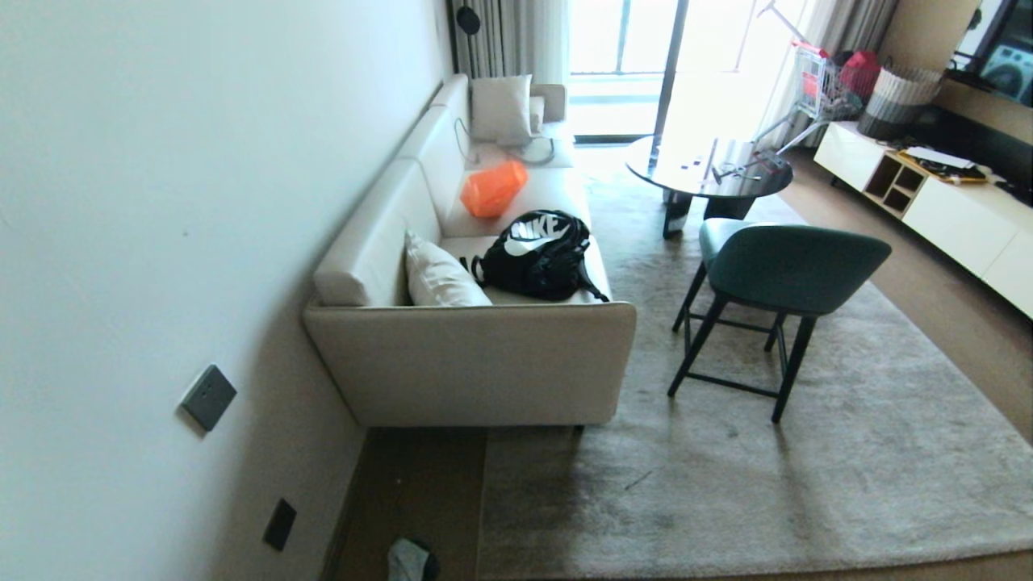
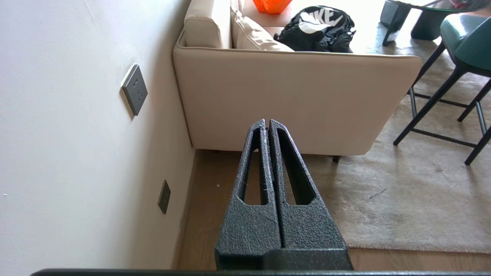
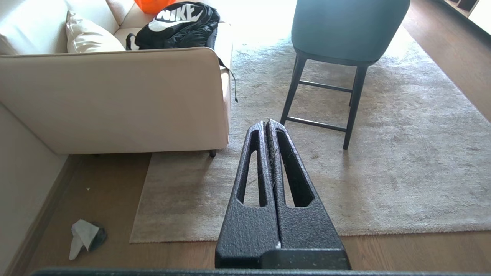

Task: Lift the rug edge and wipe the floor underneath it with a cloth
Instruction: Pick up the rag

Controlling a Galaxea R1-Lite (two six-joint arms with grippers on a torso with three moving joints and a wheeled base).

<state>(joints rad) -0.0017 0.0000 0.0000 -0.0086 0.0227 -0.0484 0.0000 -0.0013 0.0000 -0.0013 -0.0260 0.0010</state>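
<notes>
A large grey-beige plush rug (image 1: 767, 476) lies flat under the sofa and chair. Its rug edge (image 3: 139, 195) runs straight along the strip of brown wood floor (image 3: 107, 184) beside the wall; a second hem (image 3: 402, 229) faces me. The cloth (image 3: 82, 237), a small crumpled pale rag with a dark patch, lies on the floor near the skirting, also low in the head view as the cloth (image 1: 407, 558). My left gripper (image 2: 267, 122) is shut and empty, high above the floor strip. My right gripper (image 3: 266, 123) is shut and empty above the rug.
A cream sofa (image 1: 476, 363) stands against the wall with a black backpack (image 1: 539, 254), an orange bag (image 1: 492, 187) and cushions. A teal chair (image 1: 775, 282) stands on the rug, a round dark table (image 1: 706, 169) behind it. A white cabinet (image 1: 944, 210) lines the right side.
</notes>
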